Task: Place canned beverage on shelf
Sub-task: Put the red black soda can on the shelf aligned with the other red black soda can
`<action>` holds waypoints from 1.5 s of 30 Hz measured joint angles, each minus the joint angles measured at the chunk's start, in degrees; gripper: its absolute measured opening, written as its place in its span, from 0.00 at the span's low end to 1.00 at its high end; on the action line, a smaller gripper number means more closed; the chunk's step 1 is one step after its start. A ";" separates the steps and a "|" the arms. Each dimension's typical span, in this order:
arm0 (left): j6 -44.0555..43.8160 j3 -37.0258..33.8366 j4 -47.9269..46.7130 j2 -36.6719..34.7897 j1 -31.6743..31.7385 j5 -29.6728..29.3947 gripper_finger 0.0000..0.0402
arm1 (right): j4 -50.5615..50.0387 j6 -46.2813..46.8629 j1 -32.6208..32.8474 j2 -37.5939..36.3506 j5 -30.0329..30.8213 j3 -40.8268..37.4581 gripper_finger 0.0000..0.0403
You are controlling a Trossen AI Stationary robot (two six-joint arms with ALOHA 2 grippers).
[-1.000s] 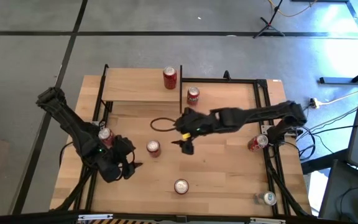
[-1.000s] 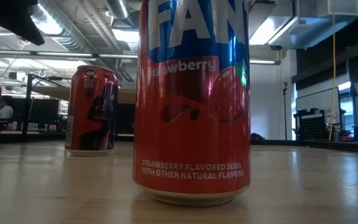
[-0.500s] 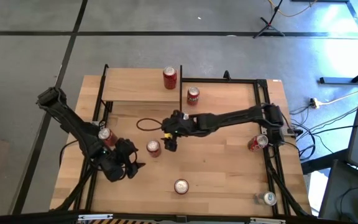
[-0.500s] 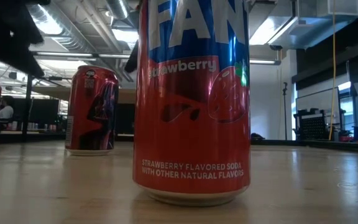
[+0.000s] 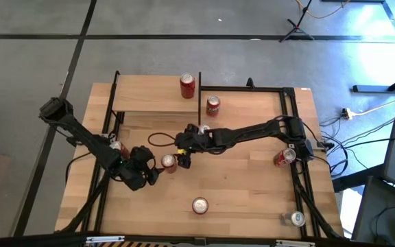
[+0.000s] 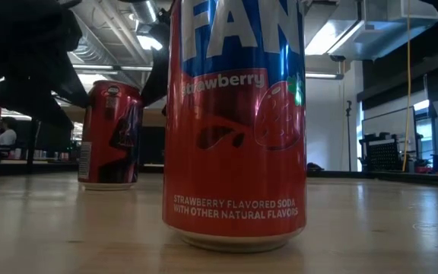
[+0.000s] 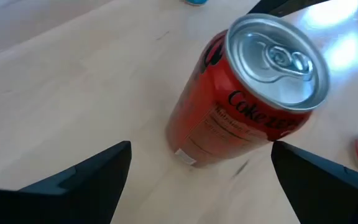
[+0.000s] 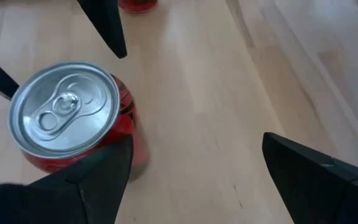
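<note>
Eight cans (image 5: 169, 162), one shelf (image 5: 149, 95), two tools (image 5: 183, 159).

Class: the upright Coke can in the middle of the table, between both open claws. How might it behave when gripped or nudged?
The Coke can stands upright on a narrow base, so a sideways nudge would probably tip it. Its smooth round wall looks slippery and, once down, likely rolls. Its tab looks unopened, so probably full and heavy.

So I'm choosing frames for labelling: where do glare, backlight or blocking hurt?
Low view: the Fanta can fills the middle, and ceiling lights leave both arms as dark silhouettes. Left wrist view: glare whitens the table and the Coke can lid. High view: evenly lit.
</note>
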 joint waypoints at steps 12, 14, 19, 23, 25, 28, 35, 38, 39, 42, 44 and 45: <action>-0.16 0.00 -2.04 0.00 -0.07 4.52 0.91 | -2.08 -0.11 2.79 0.00 -2.52 0.07 0.86; -0.12 0.00 -2.10 0.00 -0.07 4.53 0.91 | -2.24 -0.10 3.36 -0.02 -2.58 0.07 0.86; -0.03 -0.05 -2.76 0.00 0.39 2.36 0.90 | -1.98 0.10 4.29 -0.02 -3.81 0.04 0.86; -0.02 -0.17 -2.48 0.04 1.59 -0.16 0.90 | -0.79 0.52 4.84 -0.02 -5.04 0.04 0.86; -0.03 -0.15 -2.32 0.04 2.25 -1.13 0.90 | 0.07 0.59 4.91 -0.02 -5.16 0.02 0.86; 0.52 -0.15 -2.15 0.04 3.27 -1.34 0.90 | 0.49 0.50 5.37 -0.02 -3.78 0.02 0.86; 1.97 -0.09 -2.13 0.04 3.18 1.03 0.90 | 0.45 0.39 5.30 -0.57 -4.21 0.02 0.86; 2.75 0.04 -2.98 -0.42 3.17 4.34 0.90 | 0.51 0.31 5.25 -0.61 -4.65 0.04 0.86; 3.22 0.06 -3.40 -0.89 2.93 6.13 0.90 | 0.51 0.25 5.23 -0.61 -4.85 0.04 0.86; 3.40 0.09 -4.41 -2.14 1.45 9.43 0.89 | 0.16 0.21 5.18 -0.88 -5.01 0.04 0.86; 2.99 0.09 -5.21 -3.66 -0.16 9.87 0.89 | 0.11 0.20 5.11 -1.19 -4.90 0.04 0.86; 2.99 0.09 -5.02 -4.40 -1.00 10.08 0.89 | -0.23 0.13 5.08 -1.47 -4.50 0.04 0.86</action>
